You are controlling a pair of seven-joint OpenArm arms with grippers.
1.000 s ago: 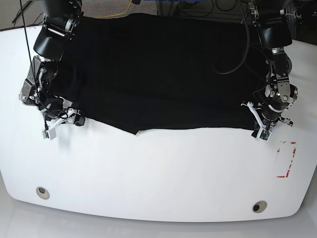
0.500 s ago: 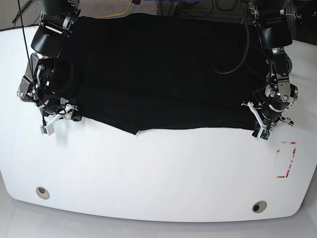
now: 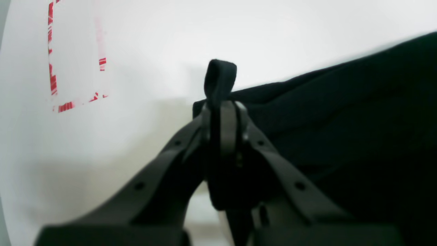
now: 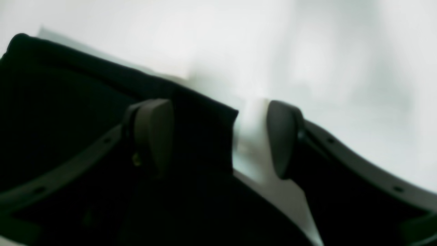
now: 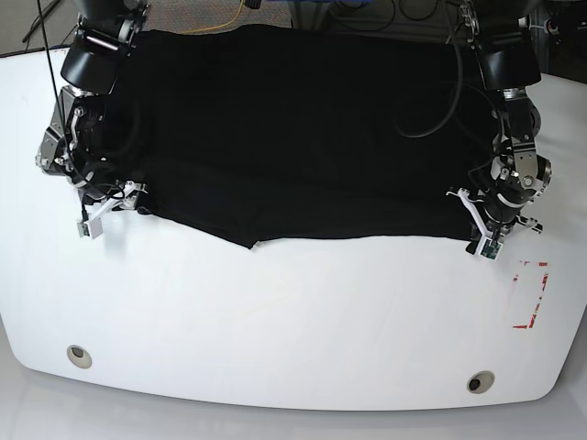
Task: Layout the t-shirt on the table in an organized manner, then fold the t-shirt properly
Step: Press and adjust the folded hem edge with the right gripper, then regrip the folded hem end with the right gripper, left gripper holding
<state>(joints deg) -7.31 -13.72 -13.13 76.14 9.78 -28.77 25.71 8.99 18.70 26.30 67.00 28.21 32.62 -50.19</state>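
- While the shirt (image 5: 303, 128) lies spread over the far half of the worktop (image 5: 275, 321), its near hem running side to side, only one corner is actually gripped.
- The left gripper (image 3: 222, 112) has its fingers (image 3: 228, 126) pinched tight on a small loop of black cloth at the hem corner, near the red mark (image 5: 530, 293).
- The right gripper (image 4: 218, 136) stands with fingers (image 4: 153, 133) apart, straddling the other hem corner; one pad sits over cloth, the other over bare worktop, so nothing is held there.
- Risk: if the left arm pulls now, the shirt would likely skew and bunch toward that side, since the far corner is free.
- Risk: the right fingers could close on only a thin edge, or miss it, because the cloth reaches just partway into the gap.
- Risk: the left pinch holds little fabric and may slip under tension.
- The shirt's long axis seems to run across the worktop, left to right; the near hem dips toward the centre-left.
- Which end is the collar I cannot tell; the black cloth shows no detail.
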